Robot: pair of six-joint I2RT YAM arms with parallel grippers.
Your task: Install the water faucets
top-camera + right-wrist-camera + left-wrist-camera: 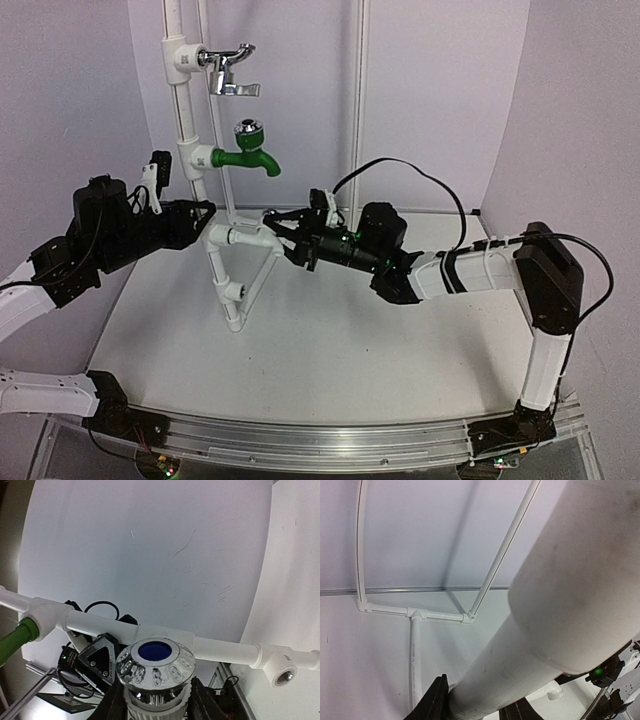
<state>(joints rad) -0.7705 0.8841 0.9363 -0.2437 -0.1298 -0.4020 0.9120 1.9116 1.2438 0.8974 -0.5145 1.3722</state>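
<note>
Chrome lever tap (232,72) and green tap (245,152) already sit on the pipe frame (183,110); left gripper (205,213) clamps that frame, right gripper (283,233) clamps a white water faucet (155,665) against the lower tee (167,632), seating apparently unfinished.

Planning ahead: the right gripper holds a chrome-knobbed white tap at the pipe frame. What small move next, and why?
Probably rotate the right gripper to screw in the white plastic tap with shiny chrome knob: it sits gripped at a tee of the white pipe frame, which the left gripper clamps.
</note>
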